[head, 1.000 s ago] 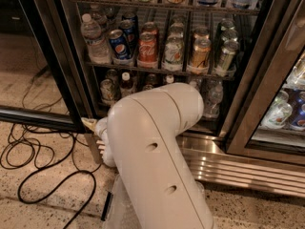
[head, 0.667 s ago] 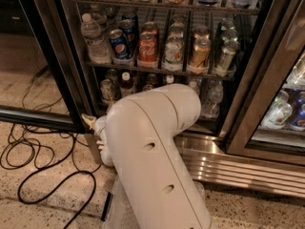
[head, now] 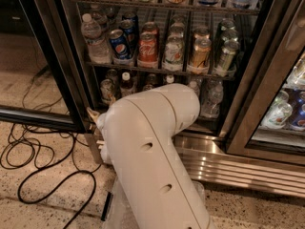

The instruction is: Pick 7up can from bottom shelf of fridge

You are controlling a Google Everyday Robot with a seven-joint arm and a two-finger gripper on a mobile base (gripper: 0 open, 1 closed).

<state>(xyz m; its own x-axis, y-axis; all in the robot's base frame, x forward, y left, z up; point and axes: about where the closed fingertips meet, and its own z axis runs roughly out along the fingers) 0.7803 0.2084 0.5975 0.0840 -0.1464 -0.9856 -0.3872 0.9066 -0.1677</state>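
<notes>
The fridge stands open ahead. Its bottom shelf holds bottles and a short silvery can-like item at the far left; I cannot read its label. My white arm hides most of that shelf. A silvery can with green markings stands on the rack above, between a red Coca-Cola can and a gold can. Beige parts of my gripper stick out left of the arm, low by the fridge's left frame.
The open glass door stands at the left. Black cables loop on the speckled floor. A steel base grille runs under the fridge. A second cooler section with bottles is at the right. A blue Pepsi can sits on the upper rack.
The arm has edged very slightly to the left; my gripper has also shifted and closed a little.
</notes>
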